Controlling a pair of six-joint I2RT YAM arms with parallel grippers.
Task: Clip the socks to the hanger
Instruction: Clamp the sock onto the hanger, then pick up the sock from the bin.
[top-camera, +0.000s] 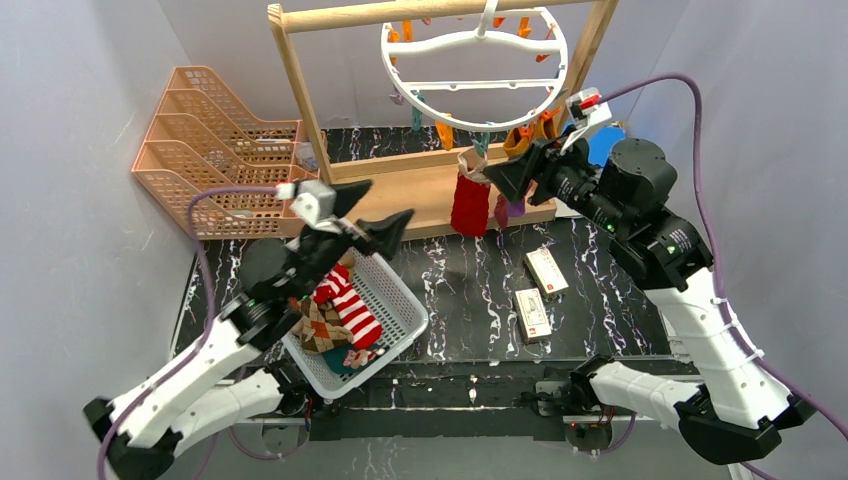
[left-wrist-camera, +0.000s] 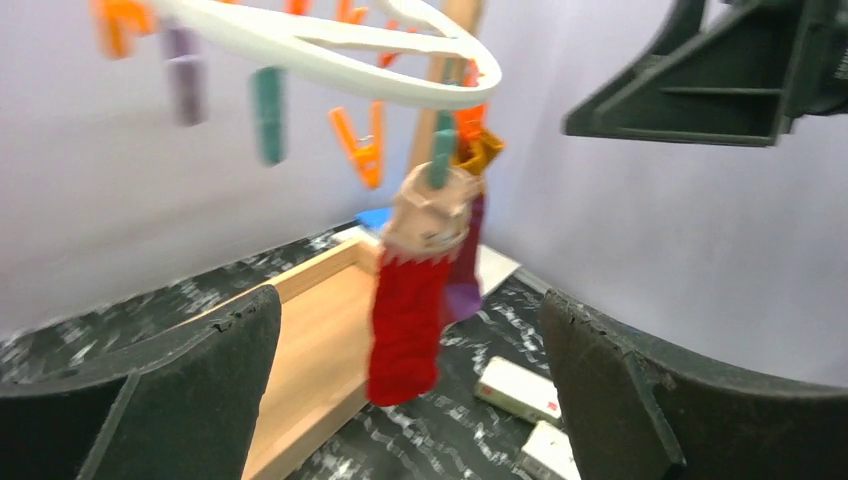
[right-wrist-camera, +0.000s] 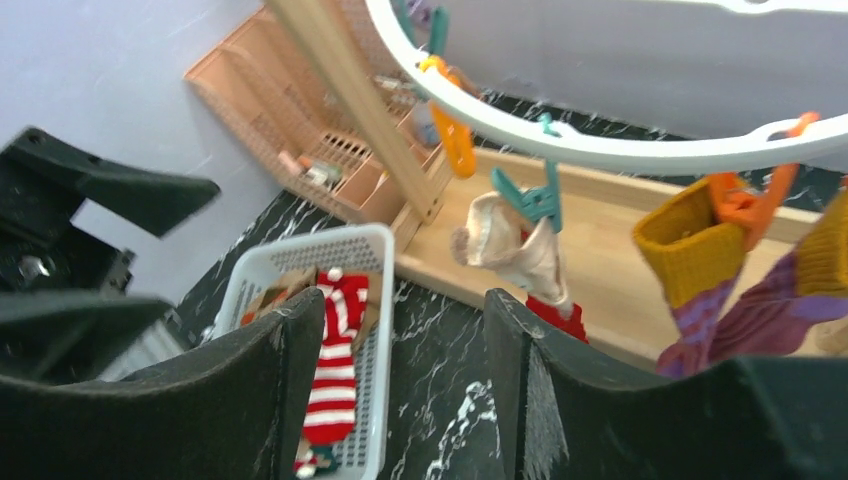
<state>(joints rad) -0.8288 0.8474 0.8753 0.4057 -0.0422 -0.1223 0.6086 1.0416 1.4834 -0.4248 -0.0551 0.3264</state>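
The white ring hanger (top-camera: 470, 85) hangs from the wooden frame. A red sock with a beige cuff (left-wrist-camera: 405, 330) hangs from a teal clip (right-wrist-camera: 535, 198). Beside it, a purple sock with a mustard cuff (right-wrist-camera: 700, 260) hangs from an orange clip. My left gripper (left-wrist-camera: 410, 390) is wide open and holds nothing, a short way to the left of the red sock (top-camera: 470, 205). My right gripper (right-wrist-camera: 405, 380) is open with only the tabletop between its fingers, close beside the clipped socks (top-camera: 520, 140). A red-and-white striped sock (top-camera: 350, 305) and an argyle sock (top-camera: 320, 325) lie in the basket.
The white basket (top-camera: 408, 288) stands under the left arm. Two white boxes (top-camera: 546, 272) (top-camera: 532, 313) lie on the black marbled table. A peach tray rack (top-camera: 215, 140) stands at the back left. The frame's wooden base (top-camera: 420, 190) runs below the hanger.
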